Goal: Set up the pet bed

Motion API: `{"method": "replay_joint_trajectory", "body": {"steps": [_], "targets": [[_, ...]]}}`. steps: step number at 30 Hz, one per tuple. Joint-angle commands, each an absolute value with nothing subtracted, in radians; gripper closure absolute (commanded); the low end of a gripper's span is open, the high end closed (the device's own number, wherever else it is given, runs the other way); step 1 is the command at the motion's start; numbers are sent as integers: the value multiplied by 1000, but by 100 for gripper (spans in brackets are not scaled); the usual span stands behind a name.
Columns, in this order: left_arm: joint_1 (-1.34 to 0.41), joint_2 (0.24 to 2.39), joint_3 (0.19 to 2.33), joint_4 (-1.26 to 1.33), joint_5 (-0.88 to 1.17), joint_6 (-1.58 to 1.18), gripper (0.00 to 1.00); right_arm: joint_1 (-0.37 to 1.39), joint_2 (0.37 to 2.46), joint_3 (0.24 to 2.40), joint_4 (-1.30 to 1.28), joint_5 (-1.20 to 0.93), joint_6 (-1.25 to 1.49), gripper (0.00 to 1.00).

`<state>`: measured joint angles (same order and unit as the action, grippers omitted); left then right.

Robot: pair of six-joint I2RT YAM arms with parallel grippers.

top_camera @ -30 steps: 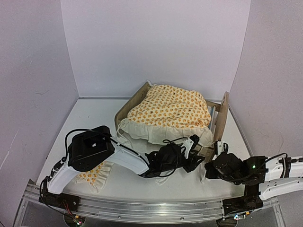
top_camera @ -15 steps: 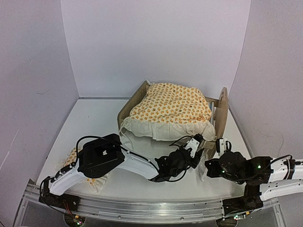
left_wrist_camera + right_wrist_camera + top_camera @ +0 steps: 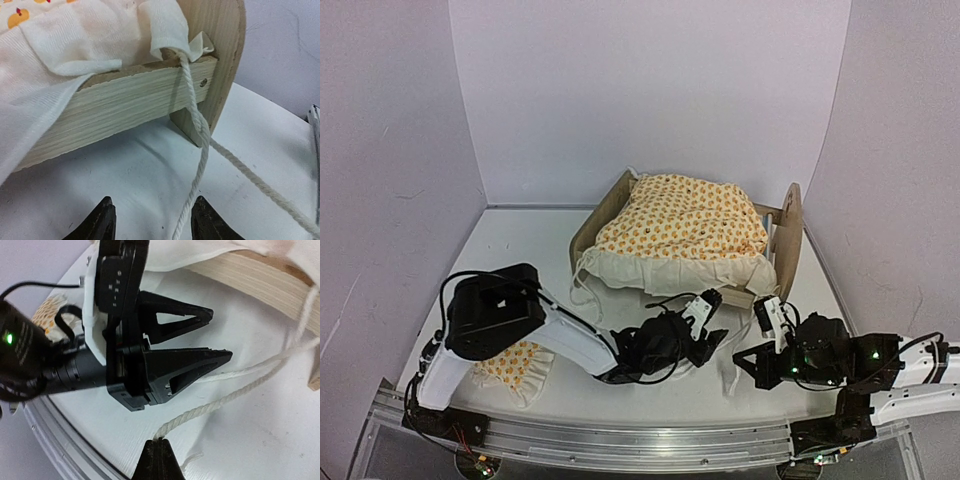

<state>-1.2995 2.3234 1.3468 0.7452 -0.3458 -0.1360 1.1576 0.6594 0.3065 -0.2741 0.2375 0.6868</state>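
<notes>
Orange-patterned blanket [image 3: 680,225], white cord [image 3: 191,95], pale-wood bed [image 3: 788,240]

Left arm [image 3: 575,340] showing white tapered links and big black boxy joint housing. Thin black cable [image 3: 470,285] looping over housing. Right arm [image 3: 910,400] wearing same white shell with black motor blocks, green lights [image 3: 855,352] glowing on them. Left gripper [image 3: 221,335] carrying black wedge fingers [image 3: 195,360] with triangular cutouts. White mount plate [image 3: 91,320] sitting behind them, tiny pale dots marking black block beside it. Green LED [image 3: 8,337] glowing on left wrist body. Right gripper [image 3: 159,462] showing as black pointed tip.
</notes>
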Motion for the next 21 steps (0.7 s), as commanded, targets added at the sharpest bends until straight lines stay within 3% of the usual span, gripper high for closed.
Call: {"method": "replay_joint_trajectory", "body": {"steps": [1,5,11,17,21], "targets": [[-1274,2106,1215,804,-119,-309,49,1155,597,302,-201,25,561,100],[-1233,2094,1194,806,43,-419,47,1155,641,306,-228,82,637,100],[-1165,2279,1405,810,245,-685,47,1155,674,371,-428,289,901,100],[-1168,2428,1576,826,200,-914,45,1155,717,392,-465,331,929,100],[-1193,2494,1644,836,129,-874,46,1155,724,408,-458,339,893,100]]}}
